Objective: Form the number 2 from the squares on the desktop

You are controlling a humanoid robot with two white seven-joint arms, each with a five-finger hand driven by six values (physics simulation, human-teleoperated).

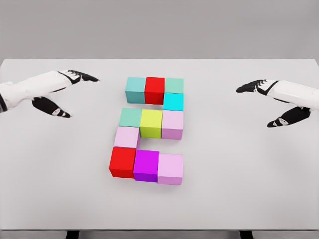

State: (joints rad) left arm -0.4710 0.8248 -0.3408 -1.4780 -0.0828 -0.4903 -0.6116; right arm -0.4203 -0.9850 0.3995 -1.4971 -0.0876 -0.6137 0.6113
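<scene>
Coloured cubes sit together mid-table in the shape of a 2. The top row is a teal cube (135, 89), a red cube (155, 90) and a green cube (174, 85), with a cyan cube (173, 101) below the green one. The middle row holds a green cube (130, 117), a yellow-green cube (151, 123) and a pink cube (172, 124). A pale pink cube (126, 137) links down to a red cube (122, 162), a magenta cube (146, 165) and a pink cube (170, 169). My left hand (70, 92) hovers open at the left, away from the cubes. My right hand (264, 102) hovers open at the right.
The white table (239, 189) spans the view, its near edge along the bottom and far edge at the top. Grey background lies behind it.
</scene>
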